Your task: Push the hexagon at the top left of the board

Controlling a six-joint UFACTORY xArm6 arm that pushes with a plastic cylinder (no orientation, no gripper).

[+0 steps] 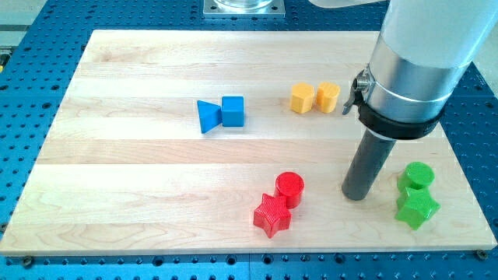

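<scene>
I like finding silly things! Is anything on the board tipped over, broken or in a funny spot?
Nothing looks broken or spilled. The blocks sit in tidy colour pairs: blue triangle beside blue cube, yellow hexagon beside yellow heart, red cylinder by red star, green cylinder above green star. My tip touches none.

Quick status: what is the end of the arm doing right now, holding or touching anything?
My tip: bare rod, no gripper, holding nothing. It rests on the board touching no block, between the red cylinder and the green cylinder.
</scene>
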